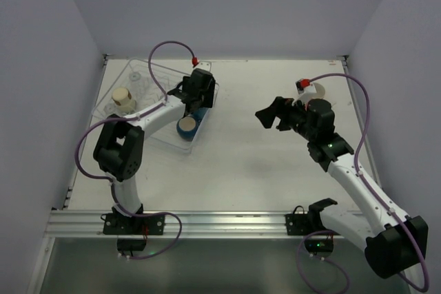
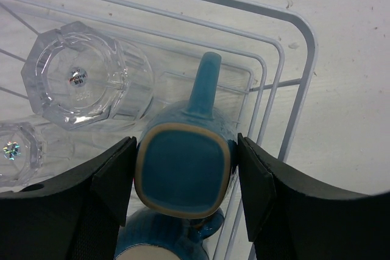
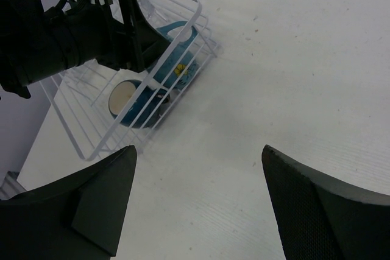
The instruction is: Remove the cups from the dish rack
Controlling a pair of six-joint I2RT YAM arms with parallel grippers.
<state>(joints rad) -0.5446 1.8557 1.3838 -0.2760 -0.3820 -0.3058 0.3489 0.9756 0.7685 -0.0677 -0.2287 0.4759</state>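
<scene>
The clear dish rack [image 1: 141, 67] lies at the far left of the table. My left gripper [image 1: 195, 98] reaches into its right end. In the left wrist view that gripper [image 2: 186, 162] is shut on a teal blue handled cup [image 2: 183, 172], bottom facing the camera and handle pointing away, with a pad against each side. A second blue cup [image 2: 164, 238] with a cream bottom [image 1: 186, 127] lies just below it. Two clear tumblers [image 2: 79, 77] stand upside down further in. A cream cup [image 1: 122, 98] stands at the rack's left. My right gripper [image 1: 272, 116] hangs open over bare table, holding nothing.
The rack's white wire rim [image 2: 304, 35] runs close past my left gripper's right finger [image 2: 256, 181]. In the right wrist view the rack [image 3: 195, 4] and left arm [image 3: 61, 35] sit at the upper left. Grey walls enclose the table on three sides.
</scene>
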